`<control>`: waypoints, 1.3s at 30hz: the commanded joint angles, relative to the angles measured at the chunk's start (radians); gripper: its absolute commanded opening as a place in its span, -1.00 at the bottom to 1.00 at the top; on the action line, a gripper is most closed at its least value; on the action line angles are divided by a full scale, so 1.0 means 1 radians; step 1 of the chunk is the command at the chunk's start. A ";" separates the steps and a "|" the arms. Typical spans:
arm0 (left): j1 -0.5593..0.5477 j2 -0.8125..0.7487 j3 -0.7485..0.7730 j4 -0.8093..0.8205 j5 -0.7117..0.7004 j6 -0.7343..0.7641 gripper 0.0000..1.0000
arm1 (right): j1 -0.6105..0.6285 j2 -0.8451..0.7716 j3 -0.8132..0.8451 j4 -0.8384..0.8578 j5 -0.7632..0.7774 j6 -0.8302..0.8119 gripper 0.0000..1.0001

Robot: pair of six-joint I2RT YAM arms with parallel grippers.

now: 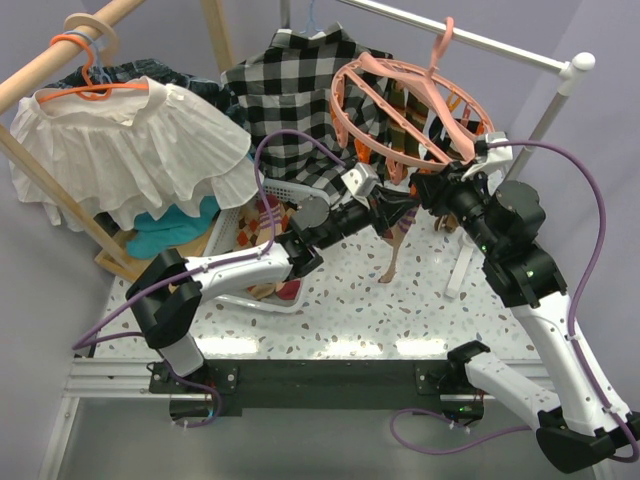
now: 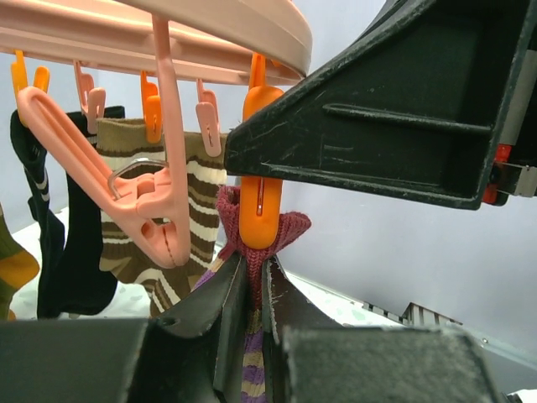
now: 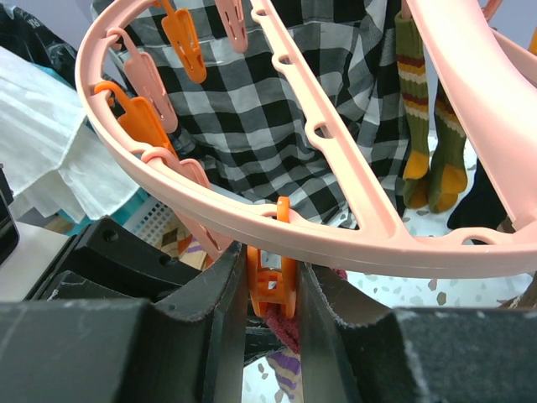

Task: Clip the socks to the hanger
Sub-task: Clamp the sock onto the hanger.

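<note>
Left wrist: left tool (image 2: pixel 254 290) clamped on sock (image 2: pixel 294 228), cuff at peg (image 2: pixel 258 214) under hanger (image 2: pixel 226 25). Right tool (image 3: pixel 270 273) squeezing peg. Step: clipping. Next, likely: release peg onto cuff, then sock.

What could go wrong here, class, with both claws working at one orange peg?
The right claw squeezes the orange peg; if it slips off, the peg may shut before the maroon sock is in deep enough. Only the sock's bunched edge reaches the peg, so a shallow bite could drop it when the left claw lets go.
</note>
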State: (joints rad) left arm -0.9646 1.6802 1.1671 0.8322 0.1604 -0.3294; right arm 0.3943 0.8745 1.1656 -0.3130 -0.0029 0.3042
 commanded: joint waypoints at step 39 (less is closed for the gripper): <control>-0.003 -0.007 0.080 0.140 0.007 -0.048 -0.99 | 0.003 -0.002 -0.027 0.009 -0.013 0.052 -0.92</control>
State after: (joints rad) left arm -0.9634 1.7023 1.1992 0.8478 0.1677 -0.3756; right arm 0.3916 0.8696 1.1530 -0.2832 0.0128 0.3389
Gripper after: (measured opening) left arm 0.142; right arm 0.273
